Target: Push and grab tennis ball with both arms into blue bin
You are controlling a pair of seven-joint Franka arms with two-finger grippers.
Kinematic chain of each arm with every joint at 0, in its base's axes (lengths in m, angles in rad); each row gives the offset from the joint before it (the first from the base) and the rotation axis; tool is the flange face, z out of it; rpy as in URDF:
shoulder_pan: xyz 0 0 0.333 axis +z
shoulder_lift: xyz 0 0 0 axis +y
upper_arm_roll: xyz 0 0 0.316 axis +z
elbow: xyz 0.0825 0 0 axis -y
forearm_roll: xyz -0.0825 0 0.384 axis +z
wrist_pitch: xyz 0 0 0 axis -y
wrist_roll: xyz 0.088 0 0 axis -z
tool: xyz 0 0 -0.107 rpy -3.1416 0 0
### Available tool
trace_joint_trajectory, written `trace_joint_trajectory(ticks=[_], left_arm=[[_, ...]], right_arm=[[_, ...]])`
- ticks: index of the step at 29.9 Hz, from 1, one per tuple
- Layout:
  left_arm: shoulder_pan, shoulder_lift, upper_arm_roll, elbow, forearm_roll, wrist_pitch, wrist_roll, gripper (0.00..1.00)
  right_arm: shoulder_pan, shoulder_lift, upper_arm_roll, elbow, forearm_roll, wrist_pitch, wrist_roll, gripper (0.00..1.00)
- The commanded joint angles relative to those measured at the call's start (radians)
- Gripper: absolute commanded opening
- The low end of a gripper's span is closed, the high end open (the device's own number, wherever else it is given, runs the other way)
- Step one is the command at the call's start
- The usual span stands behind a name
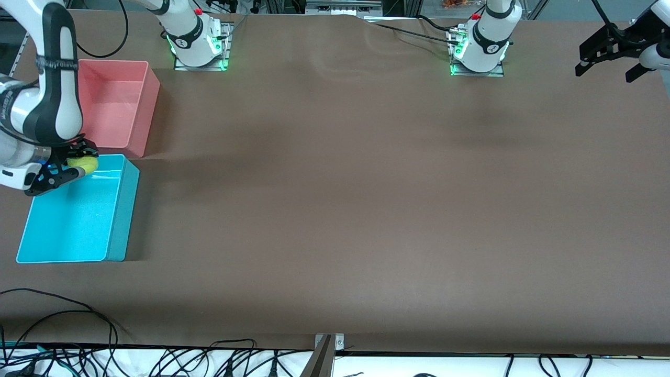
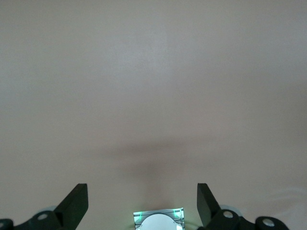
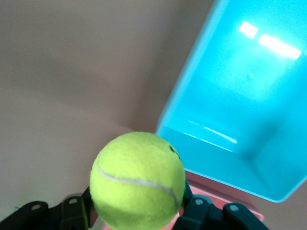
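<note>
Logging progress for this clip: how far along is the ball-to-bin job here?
Nearly done. The grab looks finished: the right gripper is shut on the tennis ball and holds it over the blue bin, at the end beside the pink bin. In hand: carrying the ball over the bin. Left: releasing it, since the bin holds nothing yet. The left gripper waits open, over the table's left-arm end.

Blue bin [image 1: 73, 230]: lower left of the frame, on the surface [image 1: 366, 209].
Pink bin [image 1: 120, 104]: directly above it, just beside.
Right tool [image 1: 65, 170]: over the blue bin's upper edge, clasping the tennis ball [image 1: 84, 165].
Left tool [image 1: 610, 55]: upper right corner, fingers apart.
</note>
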Motion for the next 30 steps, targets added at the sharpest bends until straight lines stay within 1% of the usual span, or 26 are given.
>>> trace_joint_trajectory(ticks=[1, 4, 6, 9, 15, 16, 17, 19, 24, 27, 30], left_arm=[[-0.001, 0.021, 0.003, 0.035, -0.023, -0.012, 0.02, 1.0], [-0.001, 0.029, 0.003, 0.035, -0.021, -0.012, 0.02, 1.0], [-0.001, 0.029, 0.003, 0.035, -0.021, -0.012, 0.02, 1.0], [-0.001, 0.029, 0.003, 0.035, -0.021, -0.012, 0.02, 1.0], [-0.002, 0.03, 0.003, 0.035, -0.023, -0.012, 0.02, 1.0], [-0.002, 0.03, 0.002, 0.035, -0.024, -0.012, 0.02, 1.0], [-0.002, 0.03, 0.002, 0.035, -0.024, -0.012, 0.02, 1.0], [-0.002, 0.03, 0.002, 0.035, -0.021, -0.012, 0.02, 1.0], [-0.002, 0.03, 0.002, 0.035, -0.018, -0.012, 0.017, 1.0], [-0.002, 0.03, 0.0, 0.035, -0.018, -0.012, 0.017, 1.0], [-0.002, 0.036, 0.0, 0.035, -0.018, -0.012, 0.017, 1.0]], right_arm=[[-0.074, 0.157, 0.008, 0.001, 0.196, 0.067, -0.215, 0.31], [-0.102, 0.237, 0.015, 0.006, 0.334, 0.093, -0.343, 0.31], [-0.106, 0.277, 0.014, 0.012, 0.399, 0.098, -0.391, 0.31], [-0.115, 0.295, 0.014, 0.018, 0.431, 0.098, -0.42, 0.31], [-0.132, 0.309, 0.021, 0.018, 0.436, 0.096, -0.421, 0.32], [-0.134, 0.309, 0.021, 0.02, 0.436, 0.095, -0.42, 0.36], [-0.134, 0.308, 0.021, 0.021, 0.436, 0.088, -0.42, 0.49], [-0.132, 0.306, 0.021, 0.024, 0.436, 0.085, -0.414, 1.0], [-0.135, 0.3, 0.02, 0.049, 0.437, 0.073, -0.417, 1.0], [-0.139, 0.288, 0.009, 0.078, 0.442, -0.006, -0.415, 1.0], [-0.136, 0.286, -0.021, 0.129, 0.442, -0.109, -0.409, 1.0]])
